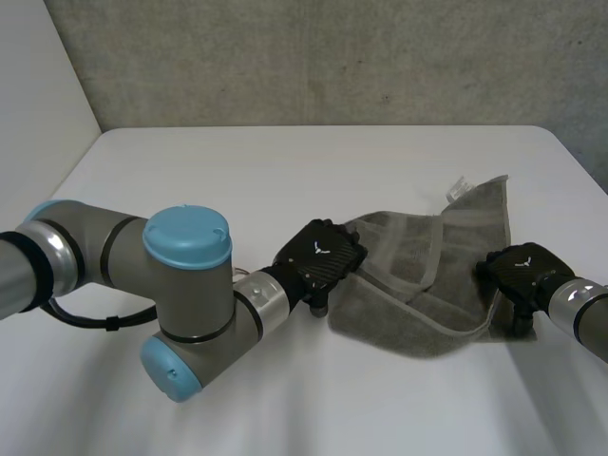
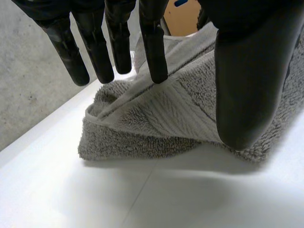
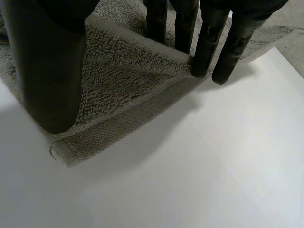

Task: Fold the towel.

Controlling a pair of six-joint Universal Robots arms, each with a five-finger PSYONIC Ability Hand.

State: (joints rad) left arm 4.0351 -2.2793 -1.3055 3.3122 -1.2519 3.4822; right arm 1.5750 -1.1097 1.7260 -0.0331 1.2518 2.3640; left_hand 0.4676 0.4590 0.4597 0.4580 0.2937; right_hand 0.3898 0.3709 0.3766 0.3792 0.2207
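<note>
Mid-fold, judged. Grey towel (image 1: 408,294) is laid on the table (image 1: 285,171) under the straight, open fingers of left hand (image 1: 318,255) and right hand (image 1: 524,269); nothing is gripped. Next: edges to be pinched.

Towel (image 1: 427,285): left edge hidden beneath left hand (image 1: 318,256), right edge partly beneath right hand (image 1: 527,271). Label (image 1: 459,187) at far corner: too small to read. Left arm (image 1: 190,294), right arm (image 1: 589,309): cut off at head view's sides.

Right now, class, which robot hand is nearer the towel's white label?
The right hand, on the towel's right edge near the label; the left hand is at the opposite edge.
</note>
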